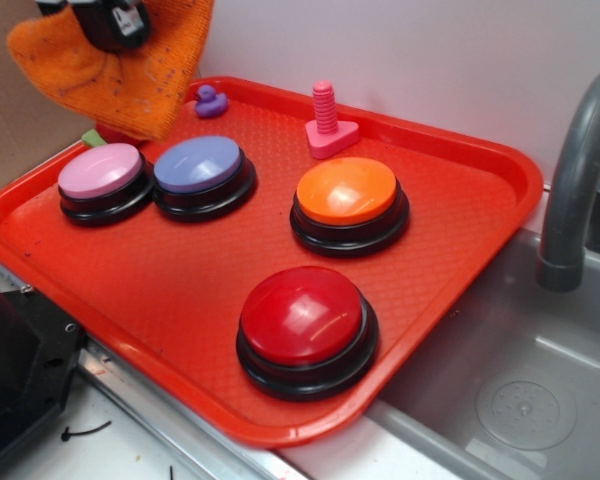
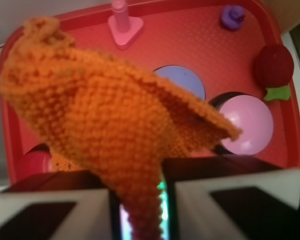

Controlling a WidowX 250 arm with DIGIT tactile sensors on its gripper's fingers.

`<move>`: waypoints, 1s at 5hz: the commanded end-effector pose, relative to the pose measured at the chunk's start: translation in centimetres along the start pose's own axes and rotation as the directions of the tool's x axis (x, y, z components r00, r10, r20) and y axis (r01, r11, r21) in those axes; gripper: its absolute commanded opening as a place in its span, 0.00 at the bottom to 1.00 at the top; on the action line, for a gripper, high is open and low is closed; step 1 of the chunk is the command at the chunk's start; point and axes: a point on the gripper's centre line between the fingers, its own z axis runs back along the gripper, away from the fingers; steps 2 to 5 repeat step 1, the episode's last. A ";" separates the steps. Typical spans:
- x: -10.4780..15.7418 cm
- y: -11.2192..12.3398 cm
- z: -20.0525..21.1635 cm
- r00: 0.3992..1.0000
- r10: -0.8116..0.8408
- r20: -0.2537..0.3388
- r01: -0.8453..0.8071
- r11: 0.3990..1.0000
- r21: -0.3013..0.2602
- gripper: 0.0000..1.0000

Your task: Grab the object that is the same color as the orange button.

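Red tray (image 1: pixel 480 230) over a grey sink fills the scene, carrying 4 dome buttons; nearest is the red one, then the orange button (image 1: pixel 347 192). Farther back, the orange cloth (image 1: pixel 130 75) hangs clear above the tray's far corner, pinched between the pincer's (image 2: pixel 140 210) closed jaws and drooping below them. Grasping looks done; next, probably just hold it steady aloft.

Even, bright light in the exterior view, with soft glare on the red button (image 1: pixel 305 315); the wrist view is mostly clear, only its gripper fingers out of focus.
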 end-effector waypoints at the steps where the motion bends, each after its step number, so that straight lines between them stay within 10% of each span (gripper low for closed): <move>1: -0.3 0.8 1.6 0.999 0.044 -0.003 -0.044 0.999 -0.008 0.00; 5: -0.3 0.8 1.6 0.999 0.044 -0.003 -0.044 0.999 -0.008 0.00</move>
